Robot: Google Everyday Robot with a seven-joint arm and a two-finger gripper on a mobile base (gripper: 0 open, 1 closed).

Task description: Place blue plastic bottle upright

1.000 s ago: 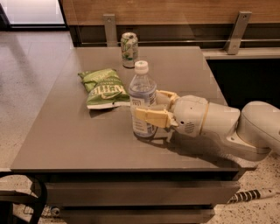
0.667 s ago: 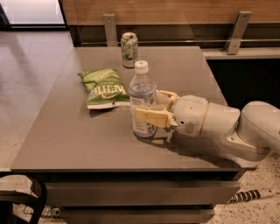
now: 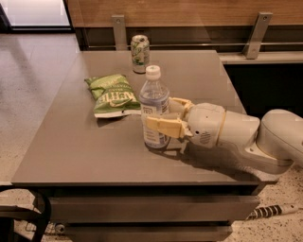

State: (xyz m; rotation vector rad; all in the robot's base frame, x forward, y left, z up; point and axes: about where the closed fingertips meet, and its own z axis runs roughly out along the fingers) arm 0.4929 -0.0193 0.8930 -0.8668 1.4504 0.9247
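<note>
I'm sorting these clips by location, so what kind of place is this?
Probably an office break area or café: a grey table with a chip bag and soda can, speckled polished floor, a wood-panelled wall behind. The tool is opening around the upright blue plastic bottle at the table's middle.

The cream two-finger hand reaches low across the grey worktop, opening around an upright clear pale-blue plastic bottle with a white screw cap that stands between its fingers. Just past the fingertips, slightly to the far side, lies a flat green chip bag, and well beyond the hand's far side a green-white soda can stands near the back edge. Bare worktop stretches along the hand's near side and ahead of the fingertips below the bag, with open air above.
</note>
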